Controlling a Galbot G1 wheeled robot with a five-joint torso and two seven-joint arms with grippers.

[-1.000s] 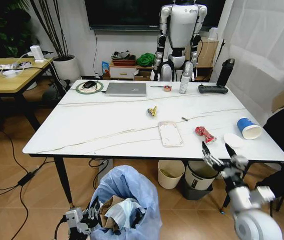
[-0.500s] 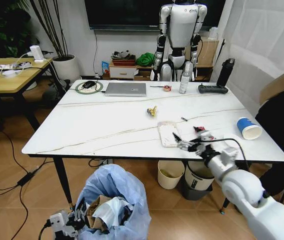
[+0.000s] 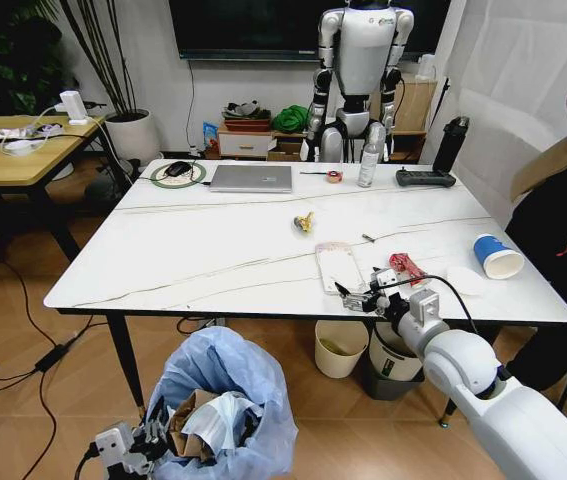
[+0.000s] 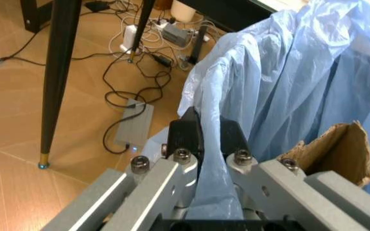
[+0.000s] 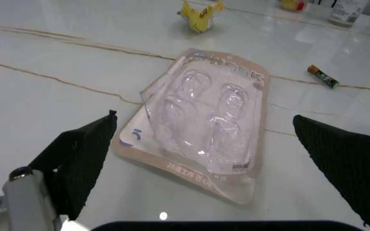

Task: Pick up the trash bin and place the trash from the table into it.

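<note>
The trash bin, lined with a puffy light-blue bag, sits low in front of the table and holds cardboard and white paper. My left gripper is shut on the bag's rim. At the table's front edge my right gripper stands open, right by the near end of the clear plastic pack. In the right wrist view the pack lies flat between the two black fingers. A red wrapper, white lid and blue paper cup lie to the right.
A small yellow item lies mid-table. At the far edge are a silver laptop, spray bottle, black bottle and remote. Two bins stand under the table. A wooden table is at the left.
My right arm has swung left from the table's front right corner to the clear pack, fingers staying open. The bin and left gripper have shifted slightly left.
</note>
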